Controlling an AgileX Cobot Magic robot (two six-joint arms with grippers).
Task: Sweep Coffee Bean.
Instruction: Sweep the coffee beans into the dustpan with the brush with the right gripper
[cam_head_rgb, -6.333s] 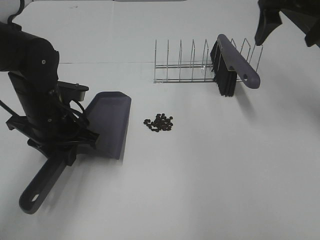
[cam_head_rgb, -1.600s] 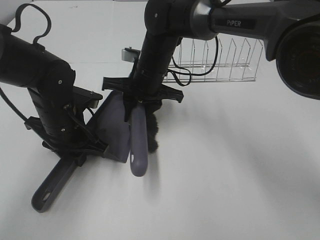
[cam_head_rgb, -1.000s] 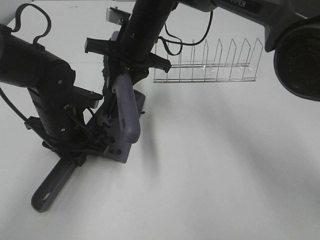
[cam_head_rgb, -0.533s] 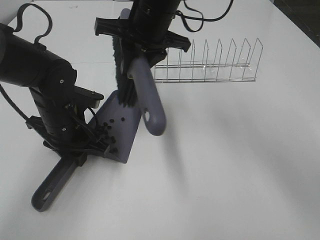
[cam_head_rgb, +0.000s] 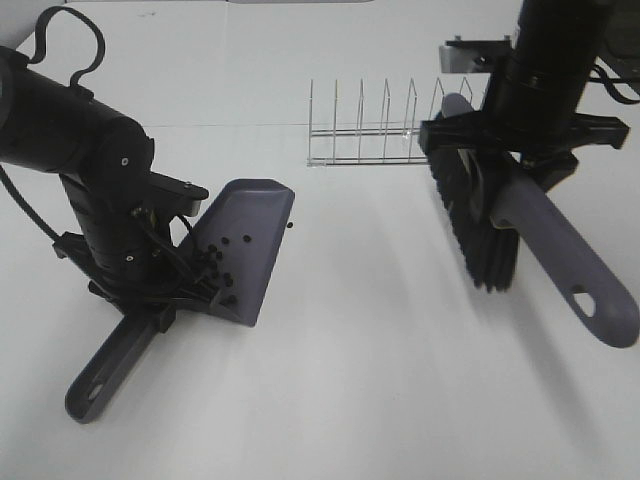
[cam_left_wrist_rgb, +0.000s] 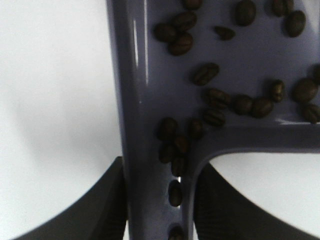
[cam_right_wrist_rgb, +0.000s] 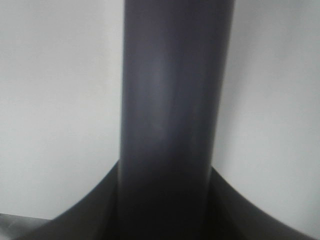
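I judge sweeping not yet done: left jaws clamp the grey-purple plastic dustpan holding dark oval coffee beans, right jaws clamp the black-bristled grey-purple brush, next bound for the bean left on the table just right of the dustpan.

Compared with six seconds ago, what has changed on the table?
The right jaws took the brush from the rack, swept most of the coffee beans into the dustpan, then carried the brush back right. The left jaws still hold the dustpan; the rack stayed put.
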